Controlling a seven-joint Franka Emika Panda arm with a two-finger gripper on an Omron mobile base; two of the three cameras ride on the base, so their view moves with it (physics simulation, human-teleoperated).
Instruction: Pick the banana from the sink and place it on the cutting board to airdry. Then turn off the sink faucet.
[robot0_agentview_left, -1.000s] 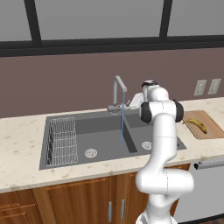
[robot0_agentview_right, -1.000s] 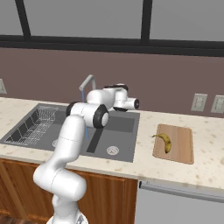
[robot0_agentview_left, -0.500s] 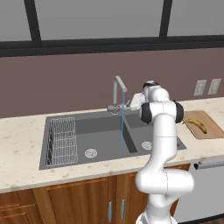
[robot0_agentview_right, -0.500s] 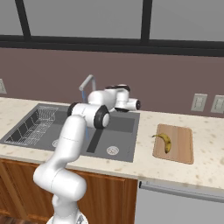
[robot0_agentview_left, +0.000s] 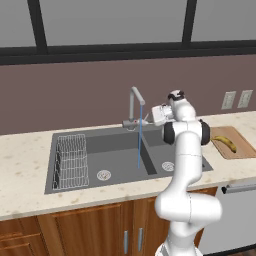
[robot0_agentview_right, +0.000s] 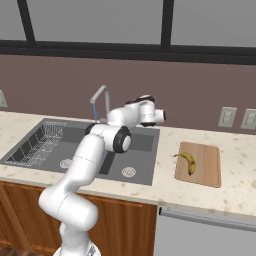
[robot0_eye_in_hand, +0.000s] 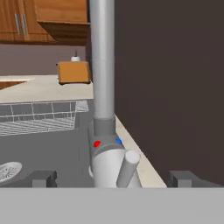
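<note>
banana (robot0_agentview_right: 189, 161): already on the board (robot0_agentview_right: 210, 170), right counter end
water: running
me: crept away from the faucet (robot0_eye_in_hand: 103, 78) lever (robot0_eye_in_hand: 126, 166)
jaws: wide open, holding nothing

Kitchen: sink (robot0_agentview_left: 115, 150), wooden cabinets (robot0_agentview_left: 95, 232).

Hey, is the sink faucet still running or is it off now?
Running. A thin blue water stream falls from the sink faucet into the sink.
</note>
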